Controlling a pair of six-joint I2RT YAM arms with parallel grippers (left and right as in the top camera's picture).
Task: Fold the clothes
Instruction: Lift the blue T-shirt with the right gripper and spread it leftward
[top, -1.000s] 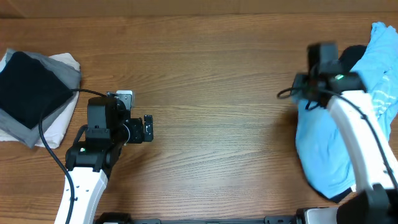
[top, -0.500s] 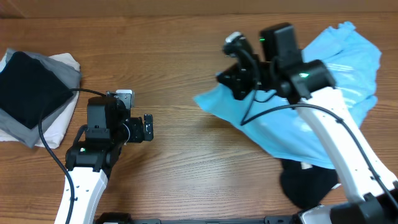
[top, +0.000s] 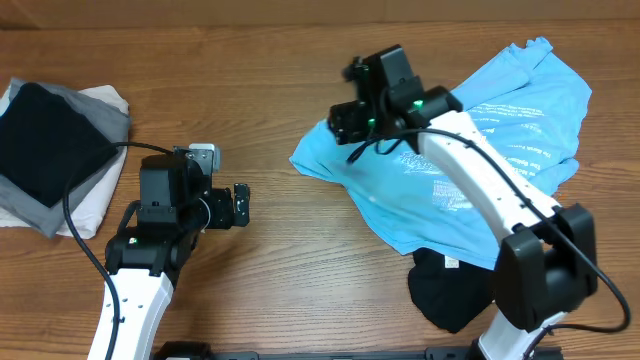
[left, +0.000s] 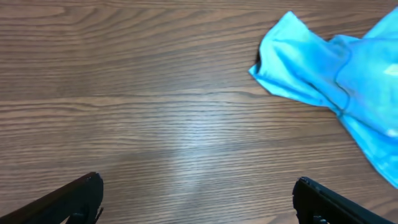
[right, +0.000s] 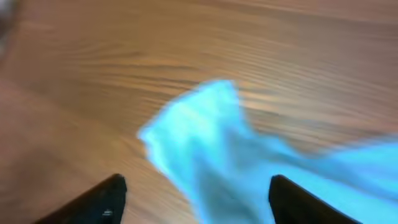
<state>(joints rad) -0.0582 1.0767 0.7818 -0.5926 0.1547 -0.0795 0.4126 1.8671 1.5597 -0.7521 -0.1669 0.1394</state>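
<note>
The clothes are counted as one folded stack (top: 55, 150), black on grey and white, at the far left, one sky-blue T-shirt (top: 490, 140) spread at the right, and one black garment (top: 450, 295) tucked partly under its near edge. The left gripper (top: 238, 205) is held over the table (top: 300, 280) left of centre, pointed right, fingers spread and empty. The right gripper (top: 342, 120) is reached leftward over the shirt's left corner, fingers parted with nothing clamped.

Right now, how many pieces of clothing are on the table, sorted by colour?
Sky-blue T-shirt: 1
Black garments: 2, one at far left, one under the T-shirt
Grey garment: 1
White garment: 1
Total: 5
</note>
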